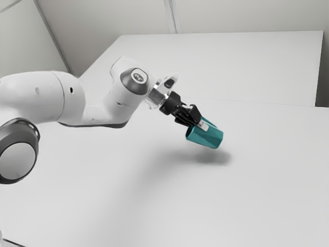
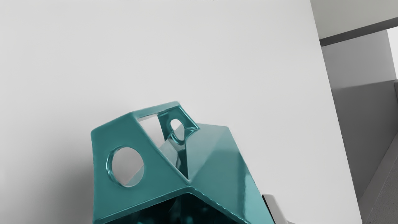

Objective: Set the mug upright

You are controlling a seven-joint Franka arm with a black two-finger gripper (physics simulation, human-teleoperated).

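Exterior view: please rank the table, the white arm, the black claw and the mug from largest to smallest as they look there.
1. Table
2. White arm
The black claw and the mug look too alike in size to rank; both come below the arm.

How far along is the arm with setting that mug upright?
Done: the gripper grips the teal mug, which looks lifted, its shadow apart from it on the table. In hand: the mug is tilted, mouth toward the arm. Left: turn it base down, lower it and let go.
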